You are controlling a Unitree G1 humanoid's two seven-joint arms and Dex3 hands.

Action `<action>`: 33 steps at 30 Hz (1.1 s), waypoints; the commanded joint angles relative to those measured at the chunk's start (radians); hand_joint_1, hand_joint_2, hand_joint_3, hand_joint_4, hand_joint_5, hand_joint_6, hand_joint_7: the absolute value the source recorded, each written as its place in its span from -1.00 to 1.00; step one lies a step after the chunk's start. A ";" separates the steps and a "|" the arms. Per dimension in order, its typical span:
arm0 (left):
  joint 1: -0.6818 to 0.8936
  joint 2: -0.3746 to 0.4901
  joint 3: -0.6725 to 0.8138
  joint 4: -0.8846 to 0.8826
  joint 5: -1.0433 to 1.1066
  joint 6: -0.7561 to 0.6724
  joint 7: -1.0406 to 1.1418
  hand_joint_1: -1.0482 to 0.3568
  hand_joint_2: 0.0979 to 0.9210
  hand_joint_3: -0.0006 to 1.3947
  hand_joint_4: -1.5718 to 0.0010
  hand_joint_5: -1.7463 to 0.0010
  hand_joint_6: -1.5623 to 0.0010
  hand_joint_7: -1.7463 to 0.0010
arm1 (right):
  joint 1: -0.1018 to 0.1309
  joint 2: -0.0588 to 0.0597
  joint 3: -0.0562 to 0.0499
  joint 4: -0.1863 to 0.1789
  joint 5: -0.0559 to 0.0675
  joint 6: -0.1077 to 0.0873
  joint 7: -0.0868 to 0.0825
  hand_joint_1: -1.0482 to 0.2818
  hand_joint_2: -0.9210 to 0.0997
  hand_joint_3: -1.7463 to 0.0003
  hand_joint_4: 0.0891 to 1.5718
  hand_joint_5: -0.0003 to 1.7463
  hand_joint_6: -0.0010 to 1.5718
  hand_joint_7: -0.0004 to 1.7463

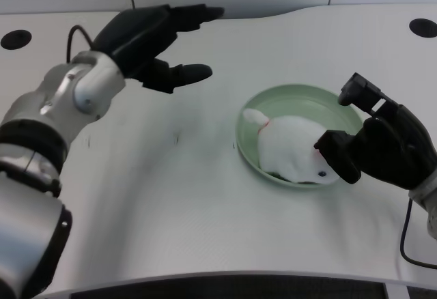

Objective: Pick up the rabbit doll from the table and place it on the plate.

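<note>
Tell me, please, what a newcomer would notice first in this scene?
Most striking is the white plush rabbit doll lying in the pale green round plate, right of the table's centre. Next is the black left hand, open and empty, hovering over the white table at upper left, well apart from the plate.

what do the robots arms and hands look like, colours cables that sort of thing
Both forearms are silver metal with rounded housings and black bands at the joints. Each ends in a black many-fingered hand: the left hand is smooth and glossy, the right hand blockier. A thin black cable loops at the left wrist, and another black cable hangs below the right wrist.
</note>
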 commanded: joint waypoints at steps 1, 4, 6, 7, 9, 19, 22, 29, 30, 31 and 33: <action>0.090 0.020 0.122 -0.008 -0.151 -0.024 -0.163 -0.70 1.00 -0.19 0.59 0.75 0.55 0.99 | 0.000 -0.016 0.003 0.006 0.000 0.008 -0.007 -0.33 -1.00 0.92 0.25 1.00 -0.02 1.00; 0.167 0.005 0.253 -0.011 -0.308 -0.012 -0.316 -0.73 1.00 -0.22 0.53 0.79 0.52 0.98 | 0.000 -0.021 0.004 0.007 -0.004 0.006 -0.014 -0.34 -1.00 0.93 0.25 1.00 -0.02 1.00; 0.211 -0.003 0.328 -0.015 -0.394 0.013 -0.398 -0.70 1.00 -0.23 0.49 0.80 0.50 0.98 | 0.001 -0.025 0.003 0.009 -0.004 0.011 -0.020 -0.34 -1.00 0.93 0.25 1.00 -0.02 1.00; 0.228 -0.006 0.356 -0.017 -0.425 0.028 -0.427 -0.69 1.00 -0.23 0.47 0.80 0.49 0.97 | 0.001 -0.027 0.004 0.009 -0.004 0.017 -0.023 -0.34 -0.99 0.93 0.25 1.00 -0.02 1.00; 0.253 -0.021 0.436 -0.022 -0.520 0.091 -0.527 -0.67 1.00 -0.25 0.41 0.80 0.46 0.97 | 0.002 -0.028 0.005 0.010 -0.005 0.018 -0.023 -0.34 -1.00 0.94 0.25 1.00 -0.02 1.00; 0.362 -0.049 0.714 -0.101 -0.874 0.497 -0.968 -0.69 1.00 -0.14 0.43 0.84 0.51 0.99 | 0.003 -0.036 0.009 0.009 -0.013 0.020 -0.052 -0.32 -1.00 0.93 0.27 1.00 -0.02 1.00; 0.376 -0.050 0.724 -0.126 -0.885 0.529 -0.983 -0.69 1.00 -0.14 0.43 0.84 0.51 0.99 | 0.003 -0.036 0.010 0.009 -0.013 0.020 -0.054 -0.31 -1.00 0.92 0.28 1.00 -0.02 1.00; 0.599 -0.058 0.788 -0.348 -1.009 0.712 -1.007 -0.67 1.00 -0.13 0.34 0.82 0.46 0.97 | 0.005 -0.043 0.015 0.015 -0.022 0.028 -0.083 -0.28 -1.00 0.90 0.29 1.00 -0.01 1.00; 0.619 -0.054 0.789 -0.374 -1.017 0.744 -1.002 -0.67 1.00 -0.13 0.34 0.82 0.46 0.97 | 0.005 -0.044 0.015 0.017 -0.024 0.028 -0.090 -0.27 -1.00 0.90 0.29 1.00 -0.01 1.00; 0.635 -0.052 0.789 -0.395 -1.024 0.769 -0.997 -0.67 1.00 -0.13 0.33 0.82 0.45 0.97 | 0.004 -0.044 0.016 0.017 -0.027 0.027 -0.097 -0.27 -1.00 0.90 0.29 1.00 -0.01 1.00; 0.650 -0.045 0.788 -0.417 -1.030 0.804 -0.995 -0.66 1.00 -0.12 0.30 0.81 0.43 0.97 | 0.004 -0.046 0.017 0.017 -0.028 0.032 -0.110 -0.27 -1.00 0.90 0.29 1.00 -0.01 1.00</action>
